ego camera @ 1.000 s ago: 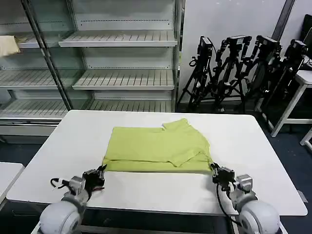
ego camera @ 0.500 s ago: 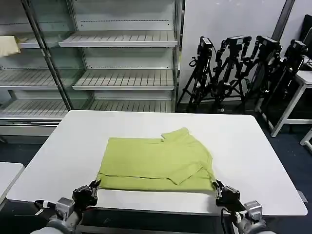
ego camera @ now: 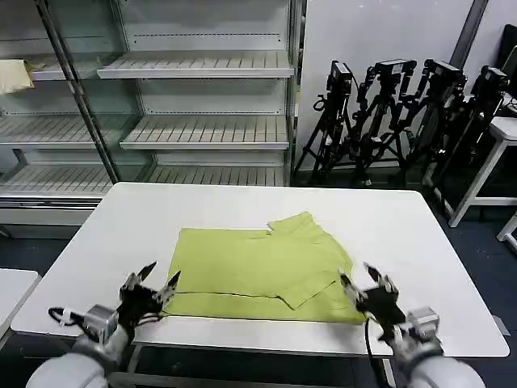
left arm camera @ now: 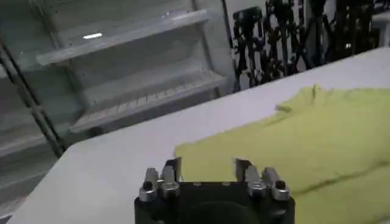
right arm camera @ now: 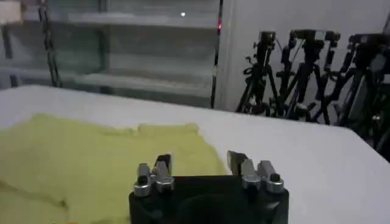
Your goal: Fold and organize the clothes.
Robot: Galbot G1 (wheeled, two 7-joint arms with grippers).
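The lime yellow-green T-shirt [ego camera: 258,267] lies folded flat on the white table [ego camera: 121,226], close to the front edge, with a sleeve flap on its right part. Just above the shirt's near left corner, my left gripper [ego camera: 161,276] stands open and holds nothing. My right gripper [ego camera: 359,281] is open too, empty, over the near right corner. In the left wrist view the open left gripper [left arm camera: 207,165] frames the shirt [left arm camera: 292,134] beyond it. In the right wrist view the open right gripper [right arm camera: 199,161] sits in front of the shirt [right arm camera: 91,158].
Behind the table stands glass-fronted shelving [ego camera: 202,105], with a pale cream cloth [ego camera: 12,74] on a left shelf. Black tripods [ego camera: 404,105] are at the back right, and another white table [ego camera: 505,129] is at the far right. Bare tabletop surrounds the shirt.
Both grippers pulled the shirt's near edge toward the front of the table, then opened, let go of the corners and rose slightly.
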